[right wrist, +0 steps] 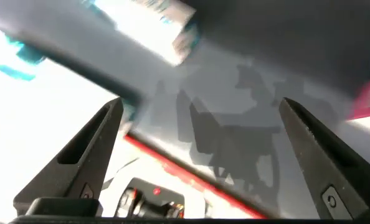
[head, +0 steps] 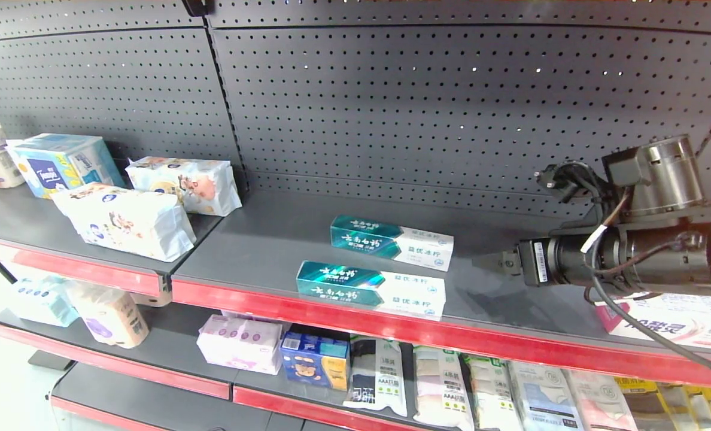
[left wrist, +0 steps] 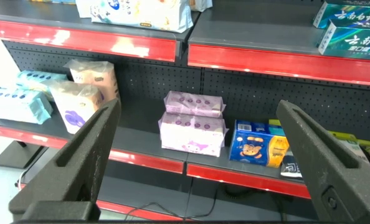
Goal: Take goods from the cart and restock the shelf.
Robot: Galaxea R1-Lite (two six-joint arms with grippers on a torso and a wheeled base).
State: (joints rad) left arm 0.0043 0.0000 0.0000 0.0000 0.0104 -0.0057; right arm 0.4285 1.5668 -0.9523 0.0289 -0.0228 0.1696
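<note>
Grey red-edged shelf (head: pixel 272 239) backs onto black pegboard (head: pixel 451 102).

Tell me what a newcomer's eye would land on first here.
Two teal-and-white toothpaste boxes lie one behind the other on the grey shelf with the red edge. To their right the right arm's tool hangs over the shelf, open and empty. Soft tissue packs sit on the shelf section to the left.

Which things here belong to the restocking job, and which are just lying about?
Job: right gripper, open above the shelf; front teal toothpaste box and rear teal toothpaste box.
Lying about: tissue packs at left; purple packs and blue box on the lower shelf.
</note>
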